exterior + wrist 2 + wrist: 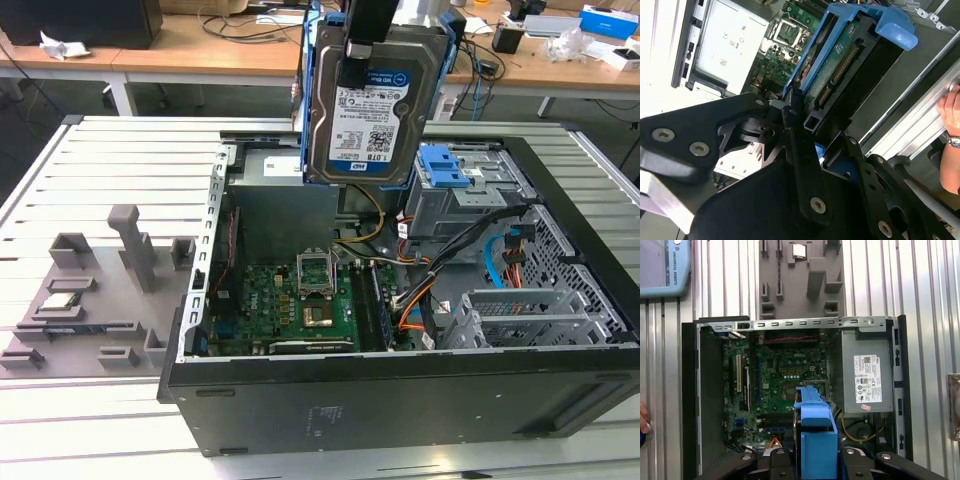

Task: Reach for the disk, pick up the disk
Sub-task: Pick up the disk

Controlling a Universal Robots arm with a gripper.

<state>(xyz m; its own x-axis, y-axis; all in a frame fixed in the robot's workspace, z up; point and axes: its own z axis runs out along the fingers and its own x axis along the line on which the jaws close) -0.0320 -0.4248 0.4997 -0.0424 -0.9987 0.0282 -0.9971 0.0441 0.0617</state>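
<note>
Item: gripper (800, 125), fingers pinched on the disk's edge. Disk (372, 100): held in the grip, hanging upright directly beneath it, long axis vertical, label outward in the exterior view, blue rails either side. Arm: reaching down from above. Beyond, well below: open computer case (400, 400) and motherboard (785, 375).

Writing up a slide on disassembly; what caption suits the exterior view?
Gripper holding the disk upright above the open computer case.
</note>
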